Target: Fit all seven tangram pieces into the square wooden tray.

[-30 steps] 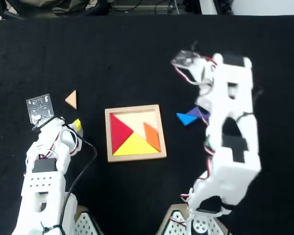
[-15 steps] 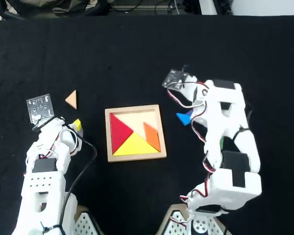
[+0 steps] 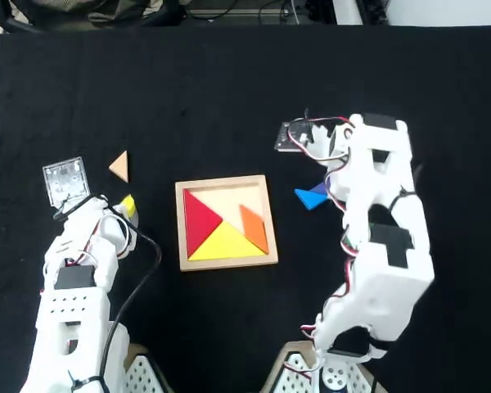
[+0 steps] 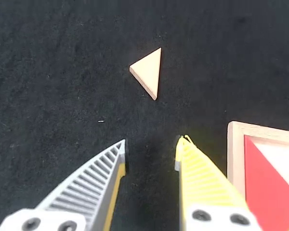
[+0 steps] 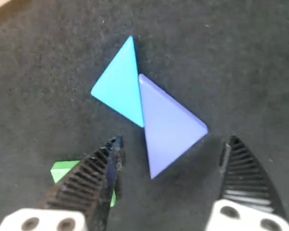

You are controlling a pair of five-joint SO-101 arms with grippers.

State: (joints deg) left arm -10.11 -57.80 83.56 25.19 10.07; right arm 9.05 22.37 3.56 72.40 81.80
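Observation:
The square wooden tray (image 3: 225, 181) lies mid-table holding a red triangle (image 3: 199, 222), a yellow triangle (image 3: 227, 243) and an orange piece (image 3: 254, 227). A tan triangle (image 3: 119, 166) (image 4: 147, 72) lies left of the tray, ahead of my open left gripper (image 3: 119, 207) (image 4: 151, 145). To the tray's right lies a blue triangle (image 3: 312, 197) (image 5: 118, 86), touching a purple triangle (image 5: 167, 123). My right gripper (image 5: 171, 145) hangs open over the purple triangle, fingers either side. A green piece (image 5: 62, 172) peeks from behind one black finger.
The tray's corner (image 4: 238, 139) with the red triangle (image 4: 269, 173) sits beside my left gripper. The right arm's white body (image 3: 380, 221) covers the table right of the blue triangle. Black cloth stretches open toward the back.
The right arm swung back and forth near the blue triangle; its wrist now sits lower and closer over the blue and purple pieces. The left arm stayed still.

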